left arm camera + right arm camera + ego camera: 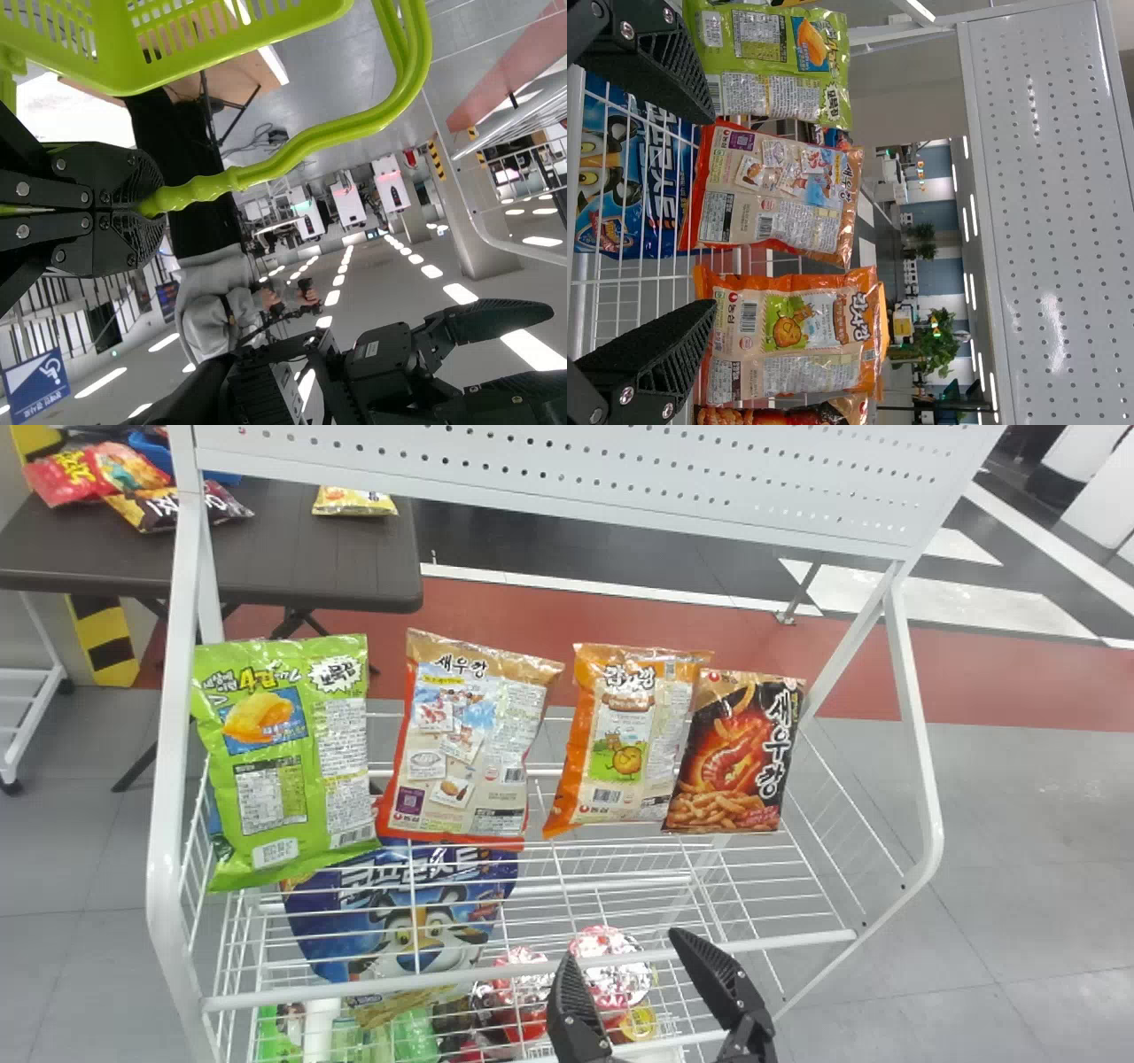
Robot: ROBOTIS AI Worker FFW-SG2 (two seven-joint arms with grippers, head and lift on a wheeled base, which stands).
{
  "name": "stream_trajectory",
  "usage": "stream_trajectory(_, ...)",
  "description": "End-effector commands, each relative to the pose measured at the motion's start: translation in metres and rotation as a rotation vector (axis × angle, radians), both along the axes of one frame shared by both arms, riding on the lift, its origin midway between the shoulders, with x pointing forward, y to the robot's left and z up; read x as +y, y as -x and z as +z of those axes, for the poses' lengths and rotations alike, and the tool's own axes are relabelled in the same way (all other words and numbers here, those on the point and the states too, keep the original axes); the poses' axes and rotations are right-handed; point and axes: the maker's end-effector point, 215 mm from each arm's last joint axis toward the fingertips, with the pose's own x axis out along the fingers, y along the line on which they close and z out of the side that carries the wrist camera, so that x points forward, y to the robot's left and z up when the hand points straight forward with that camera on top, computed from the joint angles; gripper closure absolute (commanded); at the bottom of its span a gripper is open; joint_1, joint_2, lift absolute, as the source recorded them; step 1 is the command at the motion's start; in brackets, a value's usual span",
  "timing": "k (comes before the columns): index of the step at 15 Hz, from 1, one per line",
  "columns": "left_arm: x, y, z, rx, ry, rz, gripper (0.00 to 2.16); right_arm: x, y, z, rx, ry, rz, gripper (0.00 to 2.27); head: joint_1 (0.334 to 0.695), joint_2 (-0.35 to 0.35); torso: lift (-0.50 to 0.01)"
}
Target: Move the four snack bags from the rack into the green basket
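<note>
Head-view clock, centred on the right gripper (625,946): it's spread wide, grasping nothing, near the front of the white tube-and-wire rack (166,824). All four task bags upright on the rack:
- 10: lime-green foil bag (288,779), golden snack picture, white burst, dense text panels, barcode.
- 11: beige pillow bag with red edges (469,744), photo-style pictures, purple code square, barcode.
- 12: orange-and-beige plastic bag (625,740), round cartoon character, barcode low on the label.
- 1: black bag with tan top (735,753), large white vertical lettering, flame-red shrimp picture; overlaps the orange one's edge.

Blue bag with cartoon tiger (407,921) at 9, lower down behind wires.

Left gripper (152,211): clenched on the ribbed handle of the lime-green slotted plastic basket (111,71).
</note>
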Motion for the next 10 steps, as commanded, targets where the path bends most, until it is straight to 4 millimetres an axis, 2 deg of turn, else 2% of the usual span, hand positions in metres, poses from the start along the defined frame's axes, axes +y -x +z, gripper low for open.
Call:
stream_trajectory(1, 0.0005, -0.0001, 0.0003, 0.001, 0.002, 0.001, 1.87, -0.0001, -0.0001, 0.0012, -0.004, 0.000, 0.000, 0.09, 0.695, -0.350, 0.000)
stream_trajectory(10, 0.0018, 0.0002, 0.0004, 0.002, 0.004, 0.004, 1.82, -0.0003, 0.0015, 0.0037, -0.011, 0.000, 0.000, 0.09, 0.695, -0.350, 0.000)
